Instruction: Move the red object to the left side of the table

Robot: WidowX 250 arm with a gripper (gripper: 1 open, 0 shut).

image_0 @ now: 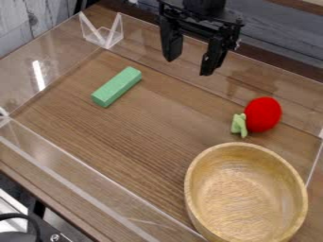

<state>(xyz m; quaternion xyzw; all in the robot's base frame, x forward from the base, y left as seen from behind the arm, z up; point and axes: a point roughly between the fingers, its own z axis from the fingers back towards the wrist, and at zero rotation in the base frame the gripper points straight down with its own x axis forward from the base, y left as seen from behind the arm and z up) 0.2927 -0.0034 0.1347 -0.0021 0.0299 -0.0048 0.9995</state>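
- Camera view: your gripper [192,57] hangs above the table [151,123] near the back wall, fingers apart, holding nothing.
- Red object [263,113] sits on the right side, well apart from the gripper, just behind the bowl [246,198].
- Green block [116,86] lies left of centre.
- Step looks like the approach; nothing grasped yet.
- Next: go right, drop over the red object, close, then carry it left.

One camera only, raised above the near corner of my table [127,132], looking down and across at an angle, fairly close, bowl [246,198] cropped at the bottom edge, my claw [190,55] at the far side, top of frame.
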